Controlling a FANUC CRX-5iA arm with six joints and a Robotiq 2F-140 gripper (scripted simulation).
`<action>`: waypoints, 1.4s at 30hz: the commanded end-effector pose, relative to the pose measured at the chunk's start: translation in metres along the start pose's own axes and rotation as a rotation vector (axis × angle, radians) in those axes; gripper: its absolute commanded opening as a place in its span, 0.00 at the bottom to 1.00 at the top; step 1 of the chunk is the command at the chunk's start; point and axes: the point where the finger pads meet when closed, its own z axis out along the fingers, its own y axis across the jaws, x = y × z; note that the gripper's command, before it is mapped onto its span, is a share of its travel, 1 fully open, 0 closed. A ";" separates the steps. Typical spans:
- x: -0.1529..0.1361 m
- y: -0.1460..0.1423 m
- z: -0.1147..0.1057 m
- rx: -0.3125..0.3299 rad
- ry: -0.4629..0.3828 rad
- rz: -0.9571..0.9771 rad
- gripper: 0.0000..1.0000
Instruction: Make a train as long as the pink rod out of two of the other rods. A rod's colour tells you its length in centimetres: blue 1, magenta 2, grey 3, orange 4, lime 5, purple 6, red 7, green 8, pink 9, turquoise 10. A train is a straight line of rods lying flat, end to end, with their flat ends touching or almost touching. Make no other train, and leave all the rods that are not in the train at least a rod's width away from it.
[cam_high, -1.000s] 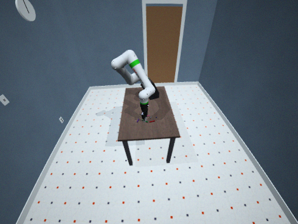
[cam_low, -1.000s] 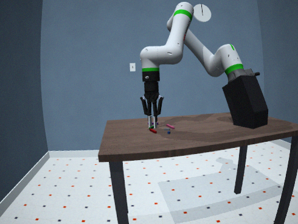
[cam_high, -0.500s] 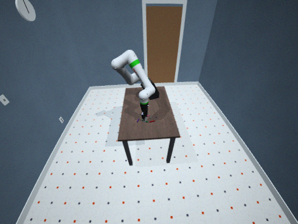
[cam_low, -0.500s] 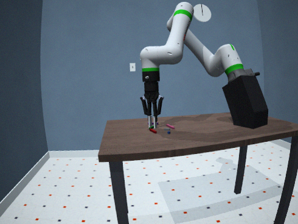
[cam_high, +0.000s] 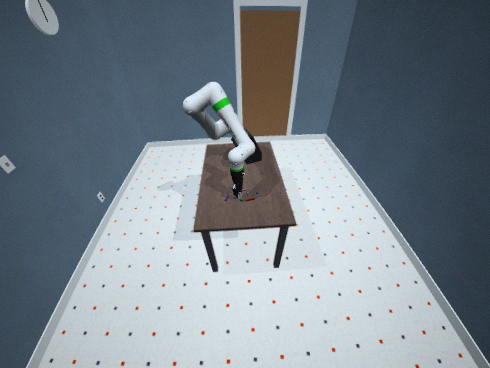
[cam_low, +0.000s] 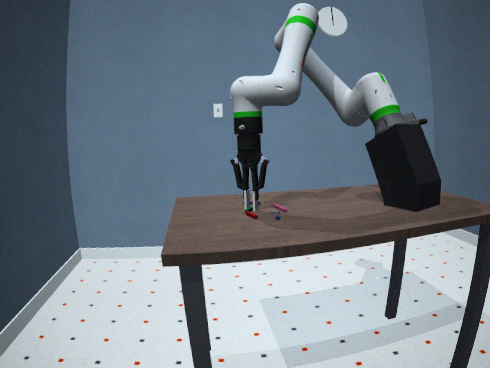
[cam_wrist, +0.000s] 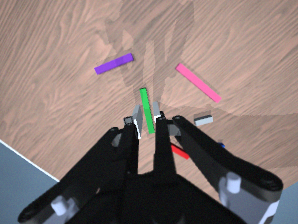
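The green rod (cam_wrist: 145, 97) (cam_low: 248, 210) lies on the table between the fingertips of my gripper (cam_wrist: 147, 110) (cam_low: 251, 208). The gripper points down and is open a little, with a narrow gap on each side of the rod in the wrist view. The red rod (cam_wrist: 180, 152) (cam_low: 252, 215) (cam_high: 250, 199) lies near the green rod's lower end, partly hidden by a finger. The pink rod (cam_wrist: 198, 83) (cam_low: 280, 208) lies to the right. The small grey rod (cam_wrist: 203, 120) (cam_low: 274, 213) and the blue rod (cam_wrist: 221, 145) (cam_low: 277, 218) lie below it.
The purple rod (cam_wrist: 114, 63) (cam_high: 226, 198) lies apart at the upper left in the wrist view. The brown table (cam_high: 215, 217) (cam_low: 200, 235) has an edge at the lower left in the wrist view. The black arm base (cam_low: 407, 170) stands at the table's other end.
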 end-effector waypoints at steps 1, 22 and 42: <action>0.000 0.000 0.000 0.000 0.000 0.000 0.15; 0.000 0.000 0.000 0.000 0.000 0.000 0.03; 0.000 0.000 -0.002 0.000 0.000 0.000 0.03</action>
